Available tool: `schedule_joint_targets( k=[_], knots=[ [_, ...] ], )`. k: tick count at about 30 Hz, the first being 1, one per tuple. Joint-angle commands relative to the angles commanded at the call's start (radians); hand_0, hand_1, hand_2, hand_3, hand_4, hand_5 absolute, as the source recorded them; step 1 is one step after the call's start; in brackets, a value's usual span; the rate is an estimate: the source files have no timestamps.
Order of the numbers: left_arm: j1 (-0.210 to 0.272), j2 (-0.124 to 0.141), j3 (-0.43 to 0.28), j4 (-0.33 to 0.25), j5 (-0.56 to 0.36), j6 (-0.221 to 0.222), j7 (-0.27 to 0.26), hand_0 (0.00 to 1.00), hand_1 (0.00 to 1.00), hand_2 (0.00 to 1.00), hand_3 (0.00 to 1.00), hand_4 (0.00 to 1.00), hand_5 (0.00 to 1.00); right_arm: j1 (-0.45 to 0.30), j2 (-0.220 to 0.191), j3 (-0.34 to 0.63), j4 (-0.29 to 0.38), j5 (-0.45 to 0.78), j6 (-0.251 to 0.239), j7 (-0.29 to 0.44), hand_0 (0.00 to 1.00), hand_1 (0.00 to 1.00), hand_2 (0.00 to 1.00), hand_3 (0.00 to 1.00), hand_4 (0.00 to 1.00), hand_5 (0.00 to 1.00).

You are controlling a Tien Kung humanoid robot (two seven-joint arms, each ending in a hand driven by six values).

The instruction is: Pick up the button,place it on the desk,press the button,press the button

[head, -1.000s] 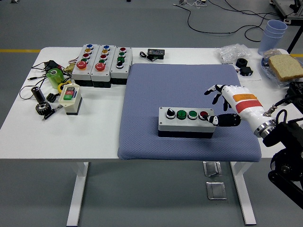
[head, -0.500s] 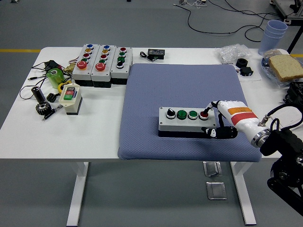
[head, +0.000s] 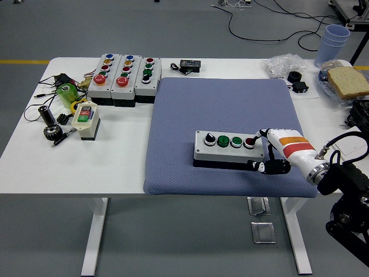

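A grey button box [head: 228, 151] with a black knob, two green buttons and a red button [head: 249, 141] lies on the blue mat [head: 222, 98]. My right hand [head: 260, 153], white with black fingers, sits at the box's right end. One fingertip [head: 257, 138] touches the red button from the right, and the thumb [head: 264, 167] lies low on the mat against the box's front right corner. The hand lifts nothing; the box rests flat on the mat.
Three larger button boxes [head: 124, 72] stand at the far left, with a small green-and-red switch box [head: 85, 118] and loose tools in front. At the far right are stacked cups [head: 333, 40], bread on a plate [head: 347, 81], a plastic bag [head: 282, 63] and small black parts.
My right hand dropped from spread above the box's right end onto it, a fingertip reaching the red button. The forearm sank lower and slightly left. The box shifted slightly right.
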Motion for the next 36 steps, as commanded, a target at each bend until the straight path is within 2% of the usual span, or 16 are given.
schedule_joint_targets(
  k=[6,9,14,23,36],
  knots=[
    [-0.005,0.001,-0.001,0.000,-0.003,0.000,0.000,0.653,0.636,0.643,0.555,0.324,0.853,0.008,0.002,0.006,0.005,-0.003,-0.009,-0.001,0.112,0.002,0.180,0.630,0.815,0.382],
    [-0.008,0.001,-0.001,0.000,-0.005,0.000,0.000,0.653,0.636,0.642,0.556,0.322,0.852,0.012,0.006,0.020,0.020,-0.009,-0.035,-0.002,0.112,0.002,0.180,0.629,0.810,0.385],
    [-0.010,0.002,-0.001,0.000,-0.006,0.000,0.000,0.652,0.636,0.642,0.555,0.322,0.849,0.021,0.029,0.027,0.035,-0.029,-0.055,-0.032,0.113,0.002,0.180,0.627,0.806,0.386],
    [-0.012,0.002,-0.001,0.000,-0.009,-0.001,-0.001,0.652,0.636,0.641,0.555,0.322,0.844,0.014,0.083,0.000,0.016,-0.034,-0.050,-0.039,0.113,0.002,0.180,0.626,0.803,0.390],
    [-0.013,0.003,-0.001,0.000,-0.007,-0.002,-0.001,0.651,0.635,0.637,0.556,0.327,0.846,0.018,0.094,-0.011,0.004,-0.036,-0.043,-0.049,0.113,0.002,0.179,0.625,0.794,0.384]
  ],
)
